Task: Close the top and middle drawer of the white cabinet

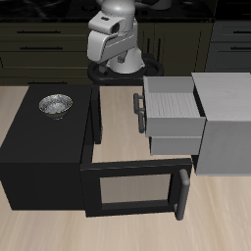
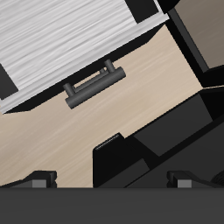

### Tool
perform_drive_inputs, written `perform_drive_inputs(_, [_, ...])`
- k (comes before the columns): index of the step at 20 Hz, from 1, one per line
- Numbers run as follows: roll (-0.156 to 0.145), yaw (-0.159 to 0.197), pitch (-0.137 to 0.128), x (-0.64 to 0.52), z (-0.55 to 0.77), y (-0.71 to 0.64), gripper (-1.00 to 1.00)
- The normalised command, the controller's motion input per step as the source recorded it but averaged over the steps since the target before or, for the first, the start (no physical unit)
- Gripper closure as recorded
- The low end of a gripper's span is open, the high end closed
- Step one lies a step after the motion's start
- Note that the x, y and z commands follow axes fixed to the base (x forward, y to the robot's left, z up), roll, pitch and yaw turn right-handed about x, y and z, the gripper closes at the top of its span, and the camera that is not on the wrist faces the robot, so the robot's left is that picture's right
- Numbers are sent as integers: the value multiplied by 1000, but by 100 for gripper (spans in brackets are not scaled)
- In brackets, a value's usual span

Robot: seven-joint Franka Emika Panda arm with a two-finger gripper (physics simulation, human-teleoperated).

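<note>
The white cabinet (image 1: 227, 123) stands on the table beside a black microwave. Its top drawer (image 1: 173, 102) is pulled far out, with its dark handle (image 1: 139, 106) toward the microwave. The middle drawer (image 1: 175, 145) also stands out under it, about as far. In the wrist view the top drawer's white front (image 2: 70, 39) and its handle (image 2: 91, 82) show below my gripper (image 2: 112, 180). The fingertips (image 2: 35, 180) stand wide apart and hold nothing. The gripper hangs above the handle, apart from it. My arm (image 1: 113, 39) is at the table's back.
The black microwave (image 1: 44, 147) has its door (image 1: 132, 188) swung open toward the table's front edge, close to the drawers. A metal bowl (image 1: 55, 104) sits on top of the microwave. Bare wooden table (image 1: 120, 123) lies between microwave and drawers.
</note>
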Motion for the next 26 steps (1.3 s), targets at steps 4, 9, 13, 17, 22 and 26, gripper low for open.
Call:
perform_drive_inputs(4, [29, 98, 8, 121, -25, 16, -100])
perform_drive_inputs(9, [-5, 132, 2, 164, -82, -14, -100])
perform_drive_inputs(13, [12, 129, -1, 167, -78, -57, -100])
perform_drive_inputs(17, [36, 122, -25, 129, -45, -46, -100])
perform_drive_inputs(22, [-6, 103, -51, 152, 7, -112, -100])
perform_drive_inputs(26, [7, 106, -38, 103, -50, -38, -100])
